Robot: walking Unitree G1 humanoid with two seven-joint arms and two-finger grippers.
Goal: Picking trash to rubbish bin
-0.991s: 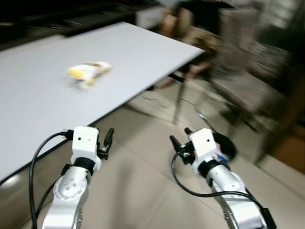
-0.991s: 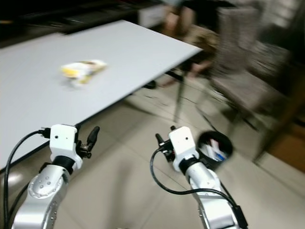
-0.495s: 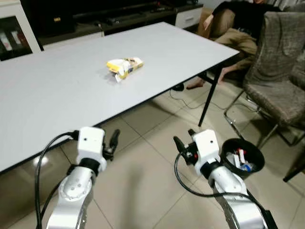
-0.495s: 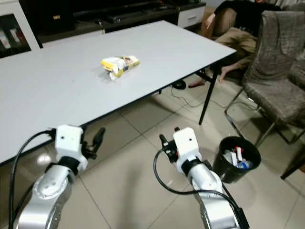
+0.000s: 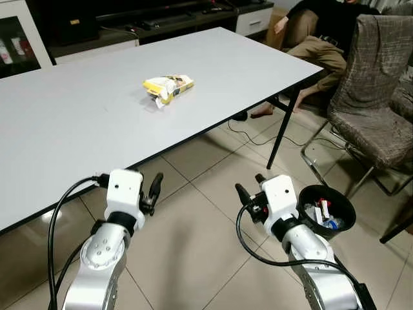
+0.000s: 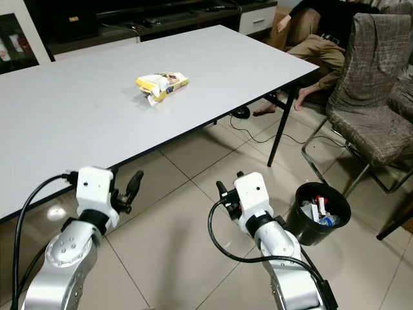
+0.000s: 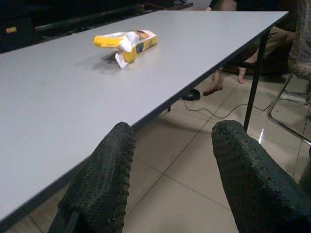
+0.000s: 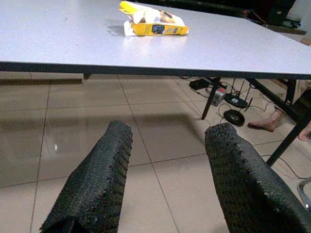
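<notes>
Facing wrapper upper centre on table; left gripper, right gripper both wide, empty; reaching next, bin lower right.

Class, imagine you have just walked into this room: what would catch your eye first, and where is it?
The crumpled yellow snack wrapper stands out, lying alone on the wide white table. On the tiled floor to the robot's right, near a chair, stands a black rubbish bin already holding some trash. In the foreground, the left gripper and right gripper hang open and empty above the floor.
</notes>
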